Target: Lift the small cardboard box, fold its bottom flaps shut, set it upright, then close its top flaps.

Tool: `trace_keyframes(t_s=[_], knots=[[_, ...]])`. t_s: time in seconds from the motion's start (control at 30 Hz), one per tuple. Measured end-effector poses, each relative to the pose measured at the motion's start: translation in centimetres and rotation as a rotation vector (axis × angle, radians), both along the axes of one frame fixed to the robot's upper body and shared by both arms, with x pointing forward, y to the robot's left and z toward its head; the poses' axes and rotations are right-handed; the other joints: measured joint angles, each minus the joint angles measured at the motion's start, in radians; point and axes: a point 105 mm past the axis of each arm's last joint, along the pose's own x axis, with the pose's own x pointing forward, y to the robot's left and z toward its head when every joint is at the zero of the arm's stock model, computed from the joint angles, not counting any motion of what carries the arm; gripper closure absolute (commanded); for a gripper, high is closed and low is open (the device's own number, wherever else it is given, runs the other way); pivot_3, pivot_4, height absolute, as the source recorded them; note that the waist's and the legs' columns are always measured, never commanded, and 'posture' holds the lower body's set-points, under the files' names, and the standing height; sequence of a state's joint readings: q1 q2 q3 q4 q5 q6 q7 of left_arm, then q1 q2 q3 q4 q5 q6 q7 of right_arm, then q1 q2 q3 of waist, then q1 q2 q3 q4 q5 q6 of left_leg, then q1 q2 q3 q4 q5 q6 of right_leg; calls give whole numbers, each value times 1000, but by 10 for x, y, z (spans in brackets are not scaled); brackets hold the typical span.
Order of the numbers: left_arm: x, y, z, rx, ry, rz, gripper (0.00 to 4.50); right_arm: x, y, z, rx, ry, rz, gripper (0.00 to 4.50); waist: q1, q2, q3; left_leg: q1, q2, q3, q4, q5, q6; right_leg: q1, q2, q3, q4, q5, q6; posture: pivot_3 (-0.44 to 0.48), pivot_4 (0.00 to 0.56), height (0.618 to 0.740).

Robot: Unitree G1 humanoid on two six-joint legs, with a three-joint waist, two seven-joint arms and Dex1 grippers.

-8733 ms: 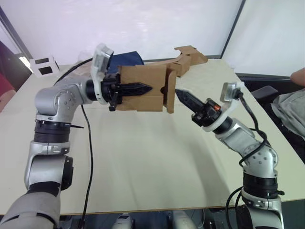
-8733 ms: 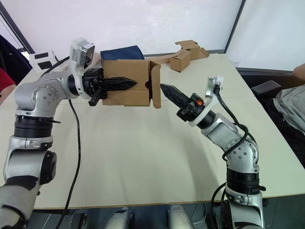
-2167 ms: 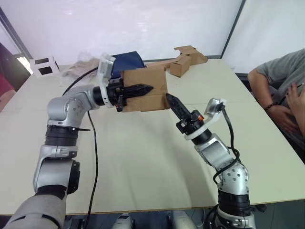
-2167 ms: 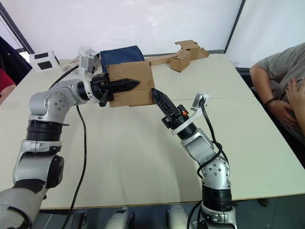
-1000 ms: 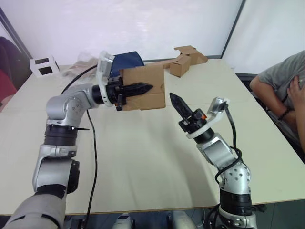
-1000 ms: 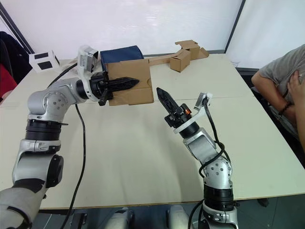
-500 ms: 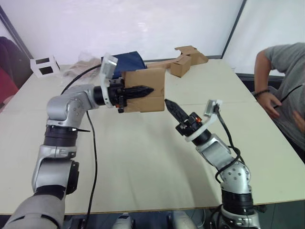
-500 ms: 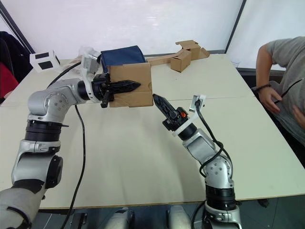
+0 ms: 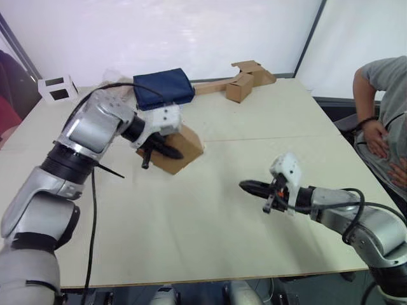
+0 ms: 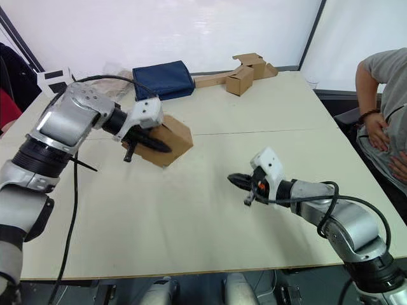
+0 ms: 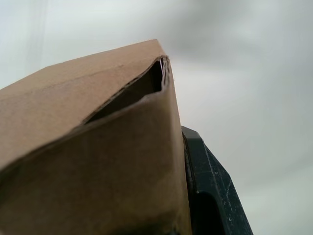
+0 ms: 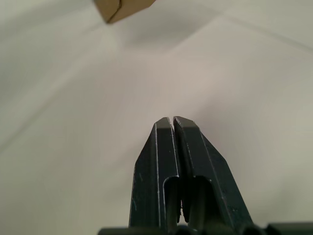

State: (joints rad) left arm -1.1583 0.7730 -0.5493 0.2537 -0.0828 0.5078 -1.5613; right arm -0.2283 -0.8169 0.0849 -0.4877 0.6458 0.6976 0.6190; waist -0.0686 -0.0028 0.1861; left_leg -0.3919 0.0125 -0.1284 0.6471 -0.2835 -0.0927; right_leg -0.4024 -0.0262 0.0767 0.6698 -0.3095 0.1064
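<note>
Cardboard, plain brown and corrugated: the small box [image 10: 164,141] is surely light and hollow, stiff along its edges but easy to dent on a broad wall, and its flaps will likely spring back if they are not pressed flat. A hold across two opposite walls, near a corner where the board is strongest, looks like the safest place to take it. It is held tilted, one lower edge still a little above the table [image 10: 191,235], on the robot's left side, with the navy pouch [image 10: 163,79] behind it and the cluster of other boxes [image 10: 245,74] well apart at the far edge. The left claw [image 10: 151,143] is clamped on the box, one black finger [image 10: 154,144] lying across the outer wall. In the left wrist view one end shows a narrow dark gap [image 11: 137,90] where a flap has not seated flush. Which end that is, I cannot tell. The right claw [image 10: 236,180] hangs low over the bare table, well apart from the box, its fingers pressed together on nothing. A person [image 10: 385,95] sits off to the robot's right.
</note>
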Motion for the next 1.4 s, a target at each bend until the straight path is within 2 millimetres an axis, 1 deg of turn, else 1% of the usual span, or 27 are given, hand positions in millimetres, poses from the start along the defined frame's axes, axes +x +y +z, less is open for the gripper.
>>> trace_keyframes(t_s=[0.1, 0.2, 0.3, 0.37, 0.43, 0.53, 0.57, 0.6, 0.67, 0.7, 0.73, 0.83, 0.9, 0.93, 1.0, 1.1, 1.13, 1.33, 1.4], knots=[[-5, -1, -13, 77, 47, -35, 4500, -3, 2, -10, -59, -15, 10, 4434, 1, 0, 0, -1, 0, 0, 1, 0, 0, 0, 0, 0, 0, 0, 0, 0, 150, 740], [-7, -10, -16, 93, 67, -48, 4500, -2, 6, -15, -78, -30, 8, 4434, 6, -1, 1, -1, 0, 0, 1, 0, 0, 0, 0, 0, 0, 0, 0, 0, 150, 740], [-12, -22, -23, 132, 70, -97, 3695, -1, 11, -17, -60, -46, -9, 4500, 6, -1, 1, -1, 0, 0, 1, 0, 0, 0, -1, 0, 0, 0, 0, 0, 150, 740], [-12, -27, -26, 138, 68, -108, 2763, 0, 13, -17, -52, -58, -18, 4500, 6, -1, 1, -1, 0, 0, 1, 0, 0, 0, -1, 0, 0, 0, 0, 0, 150, 740], [-12, -31, -25, 135, 71, -112, 2042, 1, 14, -16, -50, -71, -22, 4500, 6, -1, 1, -1, 0, 0, 1, 0, 0, 0, 0, 0, 0, 0, 0, 0, 150, 740], [-11, -32, -14, 118, 60, -108, 2042, 2, 13, -17, -55, -73, -25, 4500, 4, -1, 1, -1, 0, 0, 1, 0, 0, 0, 0, 0, 0, 0, 0, 0, 150, 740], [-12, -32, -5, 96, 57, -115, 2042, 3, 13, -18, -52, -72, -26, 4500, 3, -1, 1, 0, 0, 0, 1, 0, 0, 0, 0, 0, 0, 0, 0, 0, 150, 740], [-15, -31, 10, 53, 54, -124, 2042, 5, 13, -19, -46, -70, -27, 4500, 0, -1, 1, 0, 0, 0, 1, 0, 0, 0, 0, 0, 0, 0, 0, 0, 150, 740], [-17, -30, 26, -1, 47, -127, 2042, 6, 12, -20, -47, -69, -28, 4500, 0, -1, 1, 0, 0, 0, 1, 0, 1, 0, 0, 0, 1, 0, 0, 0, 150, 740], [-17, -27, 40, -62, 41, -119, 2042, 8, 13, -19, -39, -72, -26, 4500, 0, -1, 1, 0, 0, 0, 1, 0, 1, 0, 0, 0, 1, 0, 0, 0, 150, 740], [-17, -25, 51, -100, 29, -110, 2042, 9, 13, -18, -33, -75, -25, 4500, 0, -1, 1, 0, 0, 0, 1, 0, 1, 0, 0, 0, 1, 0, 0, 0, 150, 740], [-10, -10, 74, -239, -6, -8, 2042, 15, 16, -15, 12, -96, -31, 4500, -2, -1, 1, 0, 0, 0, 1, 0, 1, 0, 0, 0, 1, 0, 0, 0, 150, 740], [-5, 6, 84, -359, -34, 99, 2042, 22, 16, -13, 53, -106, -63, 4500, -4, 0, 0, 1, 0, 0, 1, 0, 1, 0, 0, 0, 1, 0, 0, 0, 150, 740], [-4, 15, 83, -422, -37, 159, 2270, 26, 15, -13, 81, -107, -86, 4500, -5, 0, 0, 1, 1, 0, 1, -1, 1, 0, 0, 0, 2, 0, 0, 0, 150, 740], [-4, 30, 71, -487, -21, 259, 2793, 31, 12, -16, 94, -98, -108, 4500, -3, 0, 0, 1, 1, 0, 1, -1, 1, 0, 0, 0, 2, 0, 0, 0, 150, 740], [-6, 50, 40, -549, -11, 421, 4141, 36, 14, -20, 116, -87, -101, 4500, 0, -1, 0, 0, 1, -1, 2, 0, 1, 0, -1, 0, 3, 0, 0, 0, 150, 740], [-7, 54, 31, -572, -5, 465, 4421, 38, 15, -21, 116, -84, -98, 4500, 1, -1, 0, 0, 1, -1, 2, 0, 1, 0, -1, 0, 3, 0, 0, 0, 150, 740], [-19, 73, -5, -647, -50, 653, 4421, 54, 16, -19, 121, -91, -103, 4500, 4, -1, 0, 1, 1, 0, 2, 0, 1, 1, -1, 0, 3, 0, 0, 0, 150, 740], [-22, 79, -26, -655, -33, 735, 4421, 57, 17, -22, 109, -87, -102, 4500, 3, -1, 0, 1, 1, 0, 2, 0, 1, 1, -1, 0, 3, 0, 0, 0, 150, 740]])
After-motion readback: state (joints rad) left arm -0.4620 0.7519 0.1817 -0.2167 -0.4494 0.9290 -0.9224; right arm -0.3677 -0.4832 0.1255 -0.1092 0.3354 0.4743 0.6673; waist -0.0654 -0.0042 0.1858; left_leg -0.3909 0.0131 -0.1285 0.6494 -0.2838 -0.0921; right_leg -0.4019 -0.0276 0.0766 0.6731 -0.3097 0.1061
